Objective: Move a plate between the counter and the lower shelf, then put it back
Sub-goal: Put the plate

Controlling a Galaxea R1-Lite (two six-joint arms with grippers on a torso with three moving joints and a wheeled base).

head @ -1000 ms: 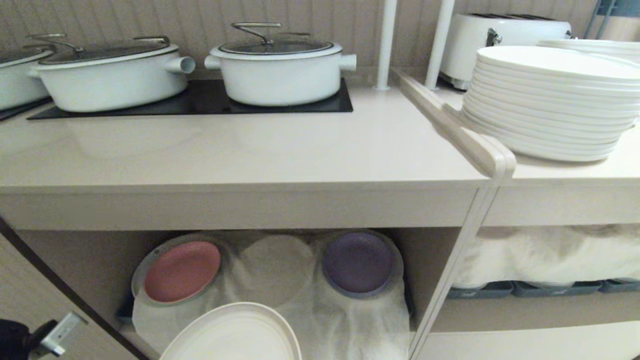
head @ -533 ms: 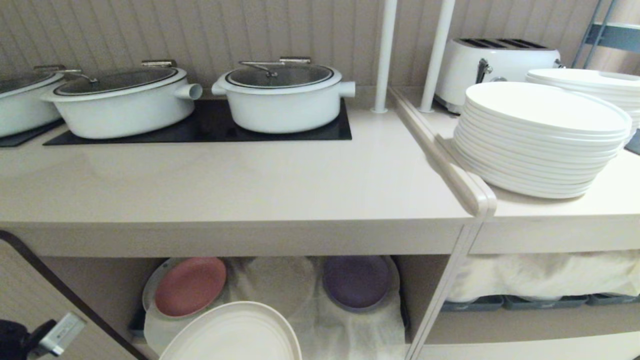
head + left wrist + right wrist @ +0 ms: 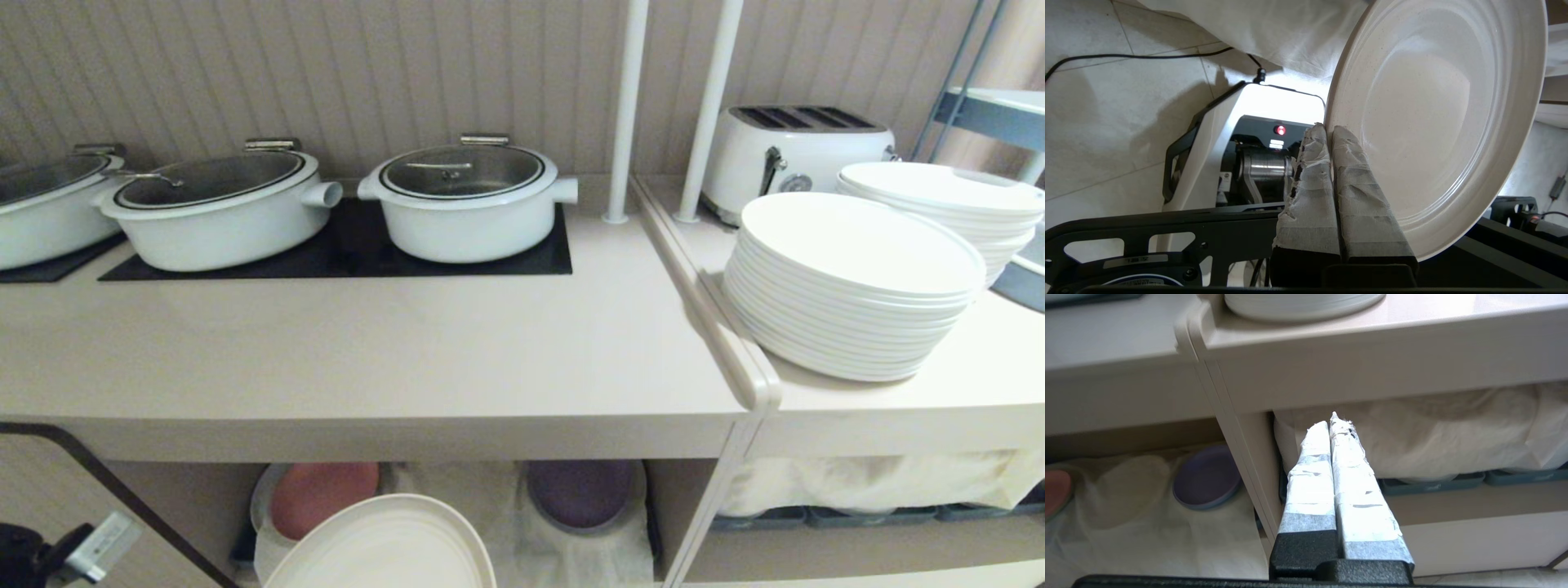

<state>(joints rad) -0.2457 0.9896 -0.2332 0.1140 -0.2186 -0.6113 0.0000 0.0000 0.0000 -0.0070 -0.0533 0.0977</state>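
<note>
The cream plate [image 3: 1437, 114] hangs tilted in my left gripper [image 3: 1329, 131], whose taped fingers are shut on its rim. In the head view the plate [image 3: 384, 549] sits at the bottom edge, in front of the lower shelf [image 3: 498, 510] with its white cloth and below the front edge of the counter [image 3: 367, 343]. The left gripper itself is out of the head view. My right gripper [image 3: 1331, 424] is shut and holds nothing, parked low in front of the cabinet's upright post [image 3: 1237, 457].
On the shelf cloth lie a pink plate [image 3: 318, 494] and a purple plate [image 3: 580, 490]. White lidded pots [image 3: 465, 204] stand on black panels at the counter's back. A tall stack of glossy white plates [image 3: 849, 278] and a toaster [image 3: 792, 155] stand to the right.
The head camera has risen, so the counter and shelf slid down the picture. The held plate kept its place in the picture and now sits higher against the shelf opening.
</note>
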